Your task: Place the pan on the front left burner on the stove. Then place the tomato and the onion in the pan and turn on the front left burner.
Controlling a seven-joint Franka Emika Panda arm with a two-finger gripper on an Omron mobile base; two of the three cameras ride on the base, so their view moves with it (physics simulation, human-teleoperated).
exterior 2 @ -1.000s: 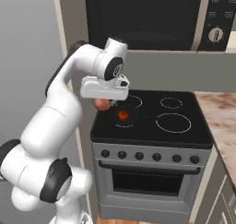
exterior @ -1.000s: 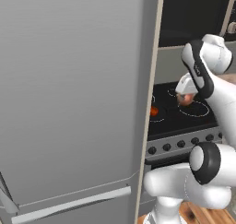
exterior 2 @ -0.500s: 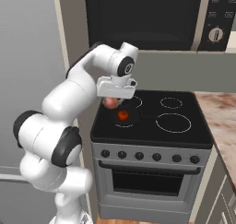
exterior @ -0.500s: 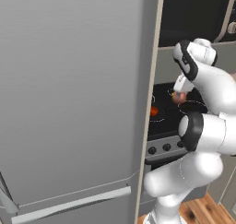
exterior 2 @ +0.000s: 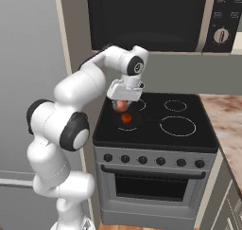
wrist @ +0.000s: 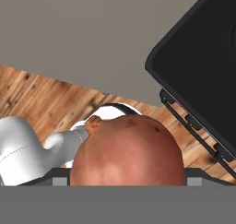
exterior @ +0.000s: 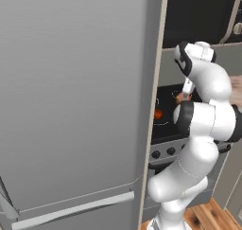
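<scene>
My gripper (exterior 2: 121, 100) is shut on the onion (exterior 2: 120, 105), a brownish-orange ball that hangs just above the stove (exterior 2: 156, 134). The bright red tomato (exterior 2: 126, 119) lies below it in the black pan (exterior 2: 135, 124), which sits on the front left burner and is hard to tell from the glass. In the left base view the onion (exterior: 180, 97) shows beside the arm and the tomato (exterior: 158, 114) peeks past the fridge edge. The hand view has the onion (wrist: 126, 149) large between the fingers, with the stove (wrist: 198, 66) at the upper right.
A tall grey fridge (exterior: 71, 106) stands left of the stove. A dark built-in oven (exterior 2: 146, 16) hangs above the cooktop. Black knobs (exterior 2: 151, 160) line the stove's front. The larger front right ring (exterior 2: 177, 126) is bare. A stone counter (exterior 2: 229, 115) lies to the right.
The gripper has carried the onion a little to the right, to just above the tomato in the pan. The arm's elbow has swung up and across. Tomato and pan have stayed put.
</scene>
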